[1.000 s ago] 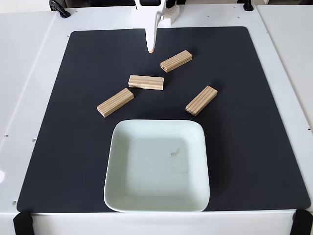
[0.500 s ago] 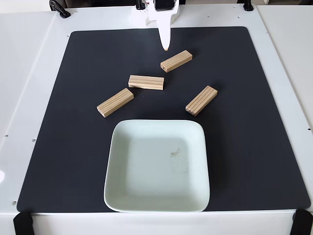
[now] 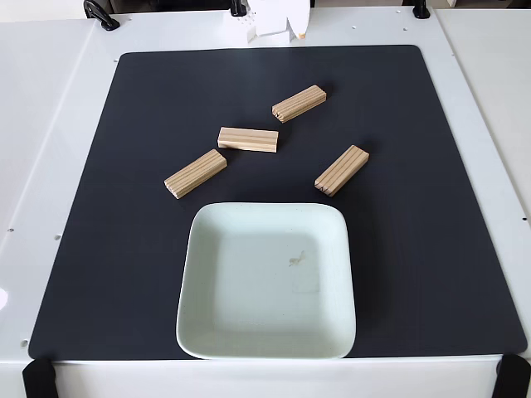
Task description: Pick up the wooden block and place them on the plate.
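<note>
Several light-tan wooden blocks lie on the black mat in the fixed view: one at the back (image 3: 299, 103), one in the middle (image 3: 248, 139), one on the left (image 3: 195, 173) and one on the right (image 3: 342, 170). In front of them sits the pale mint plate (image 3: 184, 286), which holds nothing but a small brownish mark. My white gripper (image 3: 282, 31) is drawn back at the mat's far edge, well apart from every block. Its fingers are partly cut off by the top of the picture, so their spacing is unclear.
The black mat (image 3: 99, 249) covers most of a white table (image 3: 41, 124). Black clamps sit at the near corners (image 3: 37, 377) and fittings at the far edge (image 3: 101, 15). Bare mat lies left and right of the plate.
The gripper has pulled back from above the mat behind the blocks to the far edge, shifting slightly right. Blocks and plate have not moved.
</note>
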You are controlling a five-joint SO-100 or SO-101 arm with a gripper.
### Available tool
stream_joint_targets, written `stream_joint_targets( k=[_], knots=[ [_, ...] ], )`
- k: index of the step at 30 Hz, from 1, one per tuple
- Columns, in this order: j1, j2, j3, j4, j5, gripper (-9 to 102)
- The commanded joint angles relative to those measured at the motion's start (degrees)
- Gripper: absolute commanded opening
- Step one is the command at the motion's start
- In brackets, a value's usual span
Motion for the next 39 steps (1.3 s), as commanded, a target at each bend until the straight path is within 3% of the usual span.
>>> stream_joint_targets(
  k=[1,12,20,25,39],
  knots=[
    [-0.5,-11.5,-14.7,0.1,-0.6,-1],
    [-0.8,-44.6,-53.9,0.4,-2.5,-1],
    [-3.7,-60.1,-70.3,12.8,-32.3,0],
    [-3.9,-70.4,-78.6,20.2,-32.8,0],
    [-4.7,-97.0,-93.3,20.7,-33.7,1]
  ],
)
